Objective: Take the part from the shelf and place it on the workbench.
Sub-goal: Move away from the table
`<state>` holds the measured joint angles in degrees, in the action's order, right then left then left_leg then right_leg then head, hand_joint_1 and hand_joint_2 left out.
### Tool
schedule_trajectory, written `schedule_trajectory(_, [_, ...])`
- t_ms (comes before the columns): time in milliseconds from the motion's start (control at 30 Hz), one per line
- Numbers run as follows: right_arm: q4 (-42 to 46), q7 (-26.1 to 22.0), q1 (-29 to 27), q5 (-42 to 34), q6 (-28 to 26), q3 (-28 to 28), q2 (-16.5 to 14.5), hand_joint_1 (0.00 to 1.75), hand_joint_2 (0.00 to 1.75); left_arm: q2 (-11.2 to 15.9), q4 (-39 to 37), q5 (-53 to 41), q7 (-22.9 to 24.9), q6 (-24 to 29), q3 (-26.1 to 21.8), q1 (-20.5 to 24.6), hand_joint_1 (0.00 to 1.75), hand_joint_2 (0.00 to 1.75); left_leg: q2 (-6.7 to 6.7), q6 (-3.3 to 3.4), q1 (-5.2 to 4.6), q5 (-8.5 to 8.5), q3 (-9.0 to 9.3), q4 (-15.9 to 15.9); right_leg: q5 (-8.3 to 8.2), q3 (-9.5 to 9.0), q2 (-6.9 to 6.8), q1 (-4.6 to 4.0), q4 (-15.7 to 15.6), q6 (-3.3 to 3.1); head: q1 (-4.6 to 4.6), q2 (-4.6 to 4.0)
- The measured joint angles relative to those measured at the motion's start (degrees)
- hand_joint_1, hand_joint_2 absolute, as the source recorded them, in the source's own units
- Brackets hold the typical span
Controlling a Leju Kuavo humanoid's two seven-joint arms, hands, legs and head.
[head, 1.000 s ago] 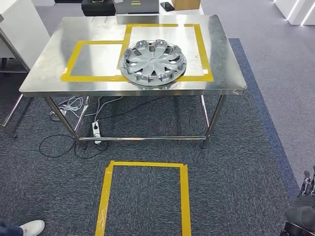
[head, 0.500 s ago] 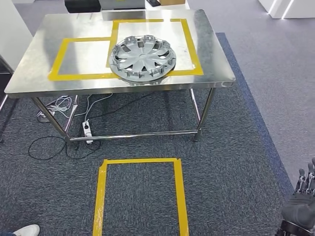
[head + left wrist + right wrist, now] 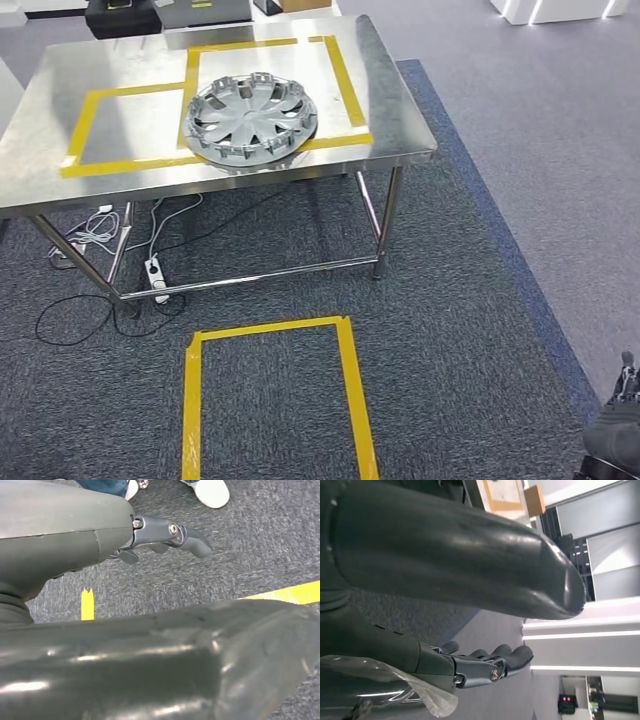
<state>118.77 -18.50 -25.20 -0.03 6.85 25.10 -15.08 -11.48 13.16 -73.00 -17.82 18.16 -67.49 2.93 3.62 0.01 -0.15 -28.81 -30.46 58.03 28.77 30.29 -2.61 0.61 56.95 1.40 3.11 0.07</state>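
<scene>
1. Where the steel workbench (image 3: 392,110) fills the upper left of the head view, its front edge runs from the left border to a rounded corner at upper centre, and its right edge slants up toward the top border.
2. The part, a silver wheel cover (image 3: 250,118), lies flat on the bench top in the upper left of the frame. It overlaps the front line of the yellow tape rectangle (image 3: 343,75) and reaches close to the bench's front edge.
3. A second tape outline (image 3: 90,110) marks the bench surface just left of the part.
4. Dark carpet (image 3: 453,330) spreads open below and to the right of the bench, bordered by a blue strip and a paler grey floor (image 3: 558,150) at the right of the frame.
5. A yellow floor square (image 3: 347,370) sits at lower centre, apart from the bench legs.
6. Cables and a power strip (image 3: 155,275) lie under the bench at left.
7. The right hand (image 3: 615,435) shows at the lower right corner; in the right wrist view its fingers (image 3: 501,662) extend nearly straight, holding nothing.
8. The left hand (image 3: 166,532) hangs above carpet, fingers stretched out and empty, near a person's shoes (image 3: 209,491).
</scene>
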Motion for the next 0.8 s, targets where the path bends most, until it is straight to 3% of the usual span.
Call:
schedule_trajectory(67, [0.02, -0.34, 0.06, 0.36, -0.21, 0.06, -0.26, 0.00, 0.00, 0.02, 0.00, -0.03, 0.01, 0.03, 0.00, -0.01, 0.00, 0.00, -1.67, -0.59, 0.23, -3.12, -1.66, 4.33, -0.32, 0.19, 0.49, 0.18, -0.15, -0.63, -0.07, 0.00])
schedule_trajectory(133, [0.03, -0.52, 0.09, 0.63, -0.32, 0.07, -0.45, 0.00, 0.00, 0.03, 0.00, -0.04, 0.01, 0.03, 0.00, -0.10, 0.00, 0.00, -2.72, -0.90, 0.33, -7.11, -4.84, 12.17, -0.48, 0.46, 0.97, 0.11, -0.12, -0.94, -0.08, 0.00])
schedule_trajectory(167, [0.03, -0.57, 0.08, 0.72, -0.36, 0.08, -0.49, 0.00, 0.00, 0.03, 0.00, -0.05, 0.01, 0.02, 0.00, -0.18, 0.00, 0.00, -2.78, -0.92, 0.34, -8.04, -6.01, 15.07, -0.53, 0.56, 1.23, 0.07, -0.09, -1.00, -0.08, 0.00])
schedule_trajectory(200, [0.03, -0.58, 0.06, 0.77, -0.40, 0.08, -0.51, 0.00, 0.00, 0.03, 0.00, -0.05, 0.01, 0.02, 0.00, -0.25, 0.00, 0.00, -2.79, -0.86, 0.34, -7.86, -6.35, 16.09, -0.56, 0.60, 1.49, 0.03, -0.05, -1.04, -0.08, -0.01])
schedule_trajectory(233, [0.03, -0.59, 0.06, 0.80, -0.43, 0.09, -0.52, 0.00, 0.00, 0.03, 0.00, -0.06, 0.01, 0.02, 0.00, -0.31, 0.00, 0.00, -2.79, -0.72, 0.34, -6.49, -5.60, 14.70, -0.59, 0.59, 1.72, 0.02, -0.01, -1.04, -0.07, -0.01])
schedule_trajectory(333, [0.03, -0.61, 0.07, 0.84, -0.45, 0.10, -0.56, 0.00, 0.00, 0.08, 0.00, -0.07, 0.00, 0.03, 0.00, -0.30, 0.00, 0.00, -2.98, 0.02, 0.27, -0.89, -0.38, 3.43, -0.62, 0.53, 2.24, -0.09, 0.20, -0.84, -0.06, 0.00])
schedule_trajectory(400, [0.04, -0.60, 0.07, 0.86, -0.45, 0.10, -0.61, 0.00, 0.00, 0.09, 0.00, -0.08, 0.00, 0.03, 0.00, -0.21, 0.00, 0.00, -3.13, 0.43, 0.12, -0.17, 0.83, -0.07, -0.82, 0.99, 2.37, -0.25, 0.37, -0.31, -0.02, -0.01])
schedule_trajectory(467, [0.07, -0.61, 0.06, 0.87, -0.45, 0.09, -0.63, 0.00, 0.00, 0.07, 0.00, -0.08, 0.01, 0.04, -0.01, -0.21, 0.00, 0.00, -3.10, 0.93, 0.14, 0.00, 0.57, -0.49, -1.02, 1.41, 2.40, -0.24, 0.37, 0.39, -0.01, -0.01])
schedule_trajectory(533, [0.09, -0.63, 0.05, 0.88, -0.47, 0.08, -0.63, 0.00, 0.00, 0.05, 0.00, -0.07, -0.01, 0.04, -0.02, -0.23, 0.00, 0.00, -3.04, 1.67, 0.35, 0.50, 0.44, -0.91, 0.24, 2.29, 2.46, -0.14, 1.81, 0.94, 0.08, 0.00])
schedule_trajectory(667, [0.07, -0.62, 0.01, 0.88, -0.52, 0.00, -0.65, 0.00, 0.00, -0.01, 0.00, -0.07, -0.02, 0.04, -0.02, -0.18, 0.00, 0.00, -2.92, 2.32, 0.32, 0.94, -0.05, -1.09, 6.93, 8.31, 2.52, 0.00, 15.30, 1.62, 0.34, 0.00])
schedule_trajectory(700, [0.05, -0.62, -0.02, 0.88, -0.55, -0.02, -0.66, 0.00, 0.00, -0.01, 0.00, -0.07, -0.02, 0.04, -0.02, -0.19, 0.00, 0.00, -2.90, 2.34, 0.29, 0.98, -0.09, -1.08, 7.04, 8.88, 2.52, 0.00, 16.82, 1.67, 0.35, 0.00])
schedule_trajectory(733, [0.03, -0.62, -0.04, 0.88, -0.58, -0.02, -0.66, 0.00, 0.00, 0.00, 0.00, -0.07, -0.01, 0.04, -0.03, -0.20, 0.00, 0.00, -2.89, 2.34, 0.27, 0.99, -0.06, -1.08, 6.02, 8.31, 2.51, 0.00, 16.02, 1.63, 0.36, 0.00])
schedule_trajectory(800, [0.04, -0.63, -0.02, 0.88, -0.65, -0.02, -0.66, 0.00, 0.00, -0.03, 0.00, -0.08, 0.00, 0.04, -0.03, -0.19, 0.00, 0.00, -2.89, 2.28, 0.24, 0.97, 0.16, -1.07, 2.14, 4.29, 2.48, -0.02, 8.54, 1.29, 0.38, 0.00])
